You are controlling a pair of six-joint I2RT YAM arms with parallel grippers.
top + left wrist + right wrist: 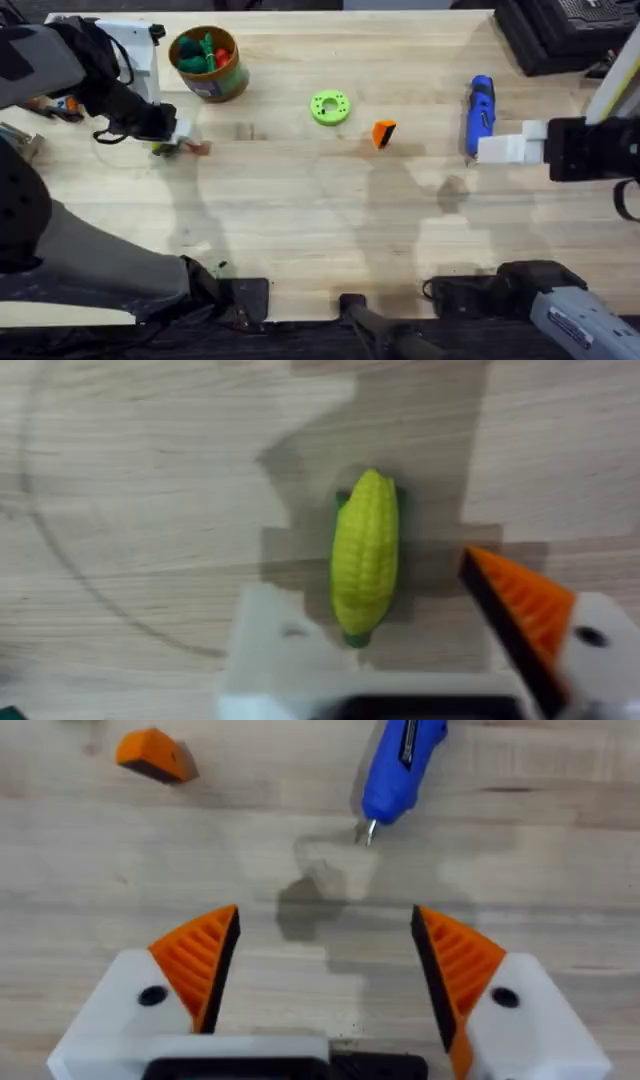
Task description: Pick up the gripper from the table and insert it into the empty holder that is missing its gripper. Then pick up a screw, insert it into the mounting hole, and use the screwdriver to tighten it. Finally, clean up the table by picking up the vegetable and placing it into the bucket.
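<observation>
Left gripper point(400, 650): jaws open over the vegetable point(364, 552), one side bearing an orange pad, the other a bare white holder point(275, 650).
Vegetable: yellow corn cob lying flat on the desk point(300, 220), between the jaws, at the far left.
Right gripper point(325, 965): jaws open and empty, both orange pads in place, hovering near the screwdriver point(480, 112).
Gripper point(384, 133): loose orange wedge on the desk, mid-table, beside a green disc point(330, 107).
Bucket point(208, 64): far left, holding green and red toys.
</observation>
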